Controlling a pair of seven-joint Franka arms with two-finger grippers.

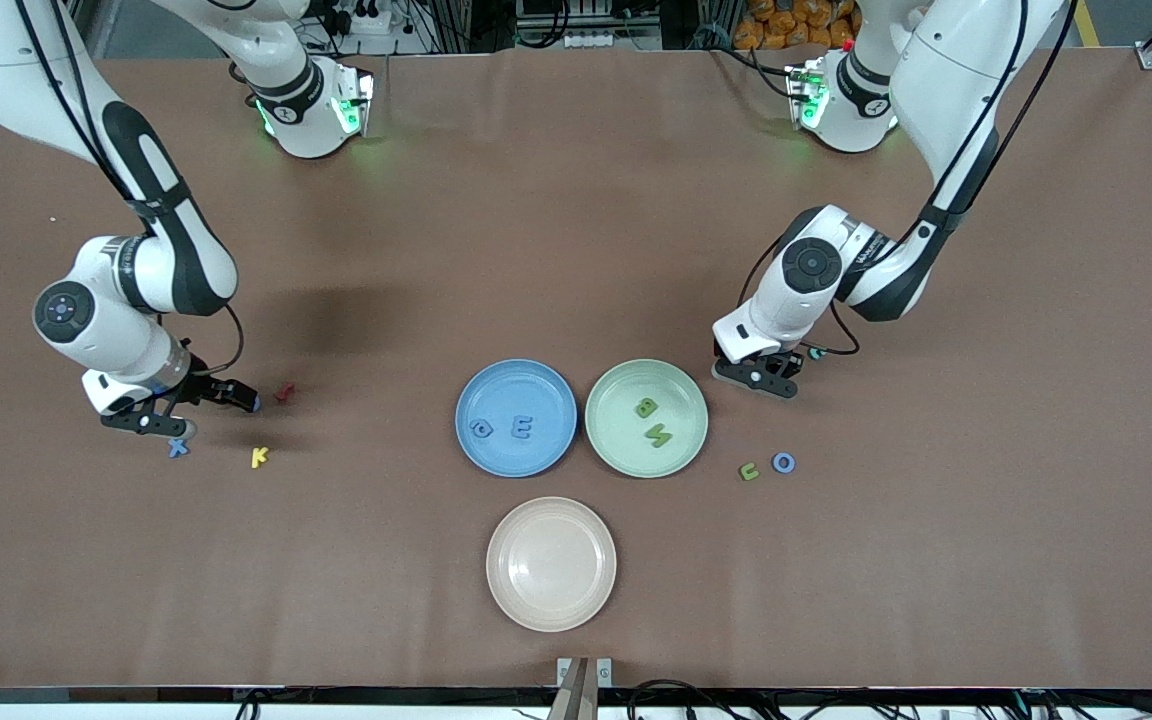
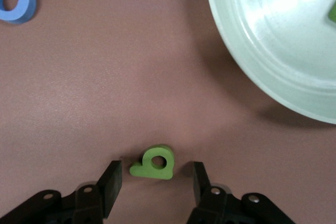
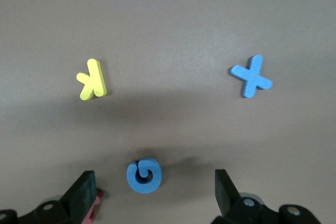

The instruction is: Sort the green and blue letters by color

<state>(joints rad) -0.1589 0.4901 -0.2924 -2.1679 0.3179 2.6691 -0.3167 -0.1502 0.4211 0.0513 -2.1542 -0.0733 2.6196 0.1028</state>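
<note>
My left gripper (image 1: 771,372) is open and low beside the green plate (image 1: 616,440). In the left wrist view its fingers (image 2: 111,184) stand either side of a green letter (image 2: 155,162) on the table without touching it. My right gripper (image 1: 236,395) is open at the right arm's end. Its fingers (image 3: 83,190) straddle a round blue letter (image 3: 143,175). A blue X (image 1: 178,447) lies nearby. The blue plate (image 1: 516,385) holds two blue letters (image 1: 522,428). The green plate holds two green letters (image 1: 646,407). A green C (image 1: 749,471) and a blue O (image 1: 783,462) lie beside the green plate.
A yellow K (image 1: 258,457) and a small red letter (image 1: 284,392) lie near the right gripper; the red one touches one finger's edge in the right wrist view (image 3: 94,203). An empty beige plate (image 1: 551,563) sits nearer the front camera than the two coloured plates.
</note>
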